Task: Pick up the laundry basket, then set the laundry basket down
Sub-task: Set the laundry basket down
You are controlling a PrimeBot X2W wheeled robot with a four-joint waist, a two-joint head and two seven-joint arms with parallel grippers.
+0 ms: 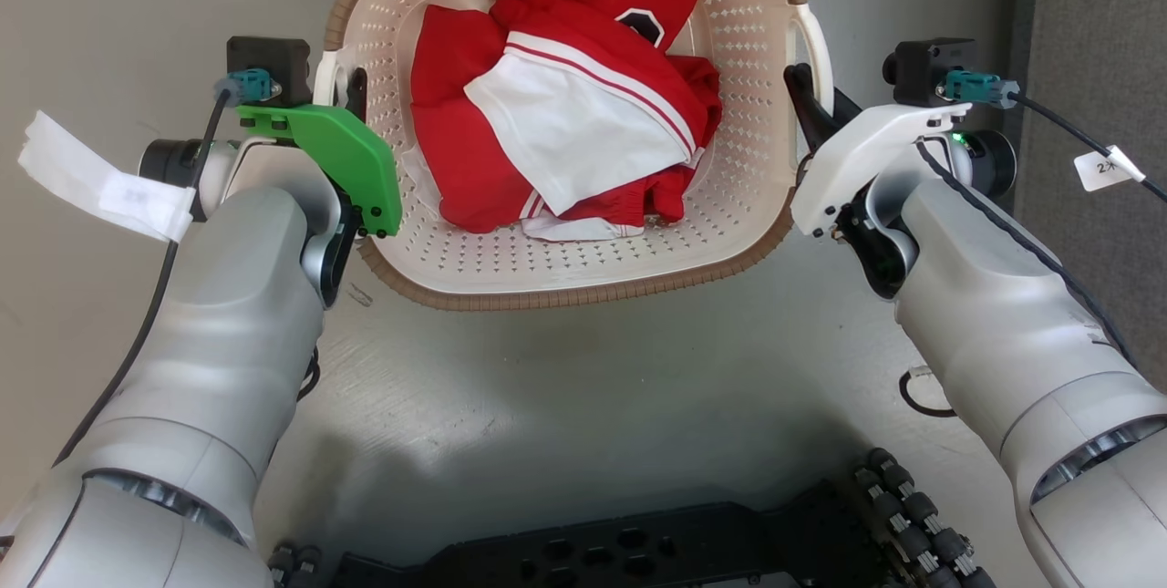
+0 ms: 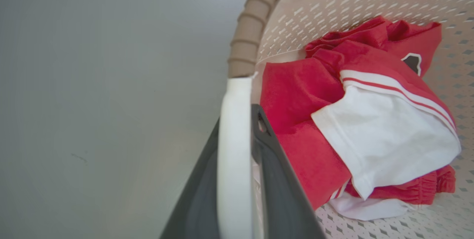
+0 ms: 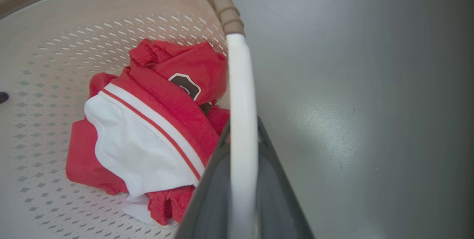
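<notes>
The laundry basket point(image 1: 565, 294) is cream perforated plastic with a brown woven-look rim, and sits at the top centre of the head view. It holds crumpled red and white clothes point(image 1: 565, 105). My left gripper point(image 1: 351, 100) is shut on the basket's white left handle point(image 2: 235, 120), which runs between the two dark fingers point(image 2: 281, 179). My right gripper point(image 1: 807, 96) is shut on the white right handle point(image 3: 242, 113), with a dark finger point(image 3: 211, 198) on either side of it. I cannot tell whether the basket rests on the floor or hangs above it.
Grey floor point(image 1: 583, 387) lies all round the basket. My dark wheeled base point(image 1: 638, 551) is at the bottom edge. A darker grey surface point(image 1: 1094, 23) runs along the far right. A small cable loop point(image 1: 921, 392) lies by my right arm.
</notes>
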